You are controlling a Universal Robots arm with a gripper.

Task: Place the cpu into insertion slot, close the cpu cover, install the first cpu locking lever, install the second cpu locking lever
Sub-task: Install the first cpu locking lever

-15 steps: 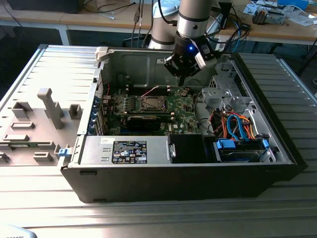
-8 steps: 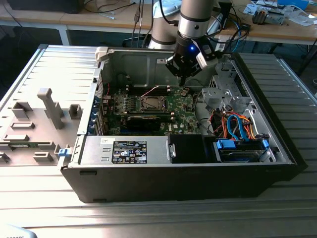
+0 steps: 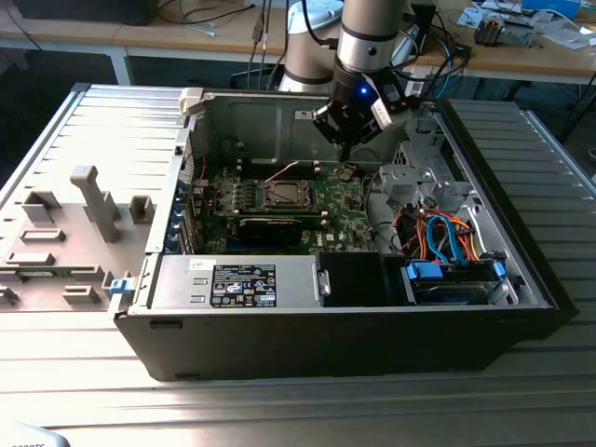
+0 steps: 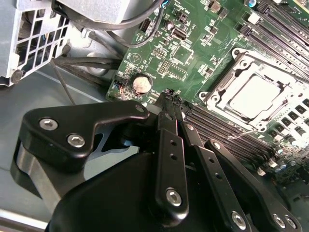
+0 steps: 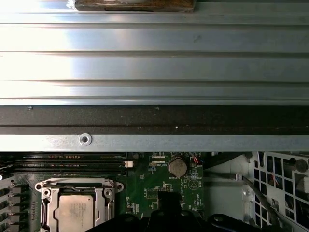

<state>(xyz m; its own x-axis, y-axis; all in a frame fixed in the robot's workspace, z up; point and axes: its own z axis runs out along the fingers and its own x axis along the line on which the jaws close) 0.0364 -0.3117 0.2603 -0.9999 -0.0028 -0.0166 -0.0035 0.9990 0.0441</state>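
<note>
Hand [image 4: 169,99] beside seated cpu [image 4: 253,96]

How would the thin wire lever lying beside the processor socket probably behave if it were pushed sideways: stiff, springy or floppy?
The wire lever looks like a thin bare metal rod, so it would probably flex and spring back rather than flop. Being so slender, it is likely light and could slip off a smooth tool. It lies near the socket cover, so it may pivot rather than slide freely.

My arm [image 3: 365,42]: silver-grey cylindrical segments, black cables alongside, a blue light glowing at the wrist. My gripper [image 4: 169,99]: matte black linkage plates fastened with silver screws.
</note>
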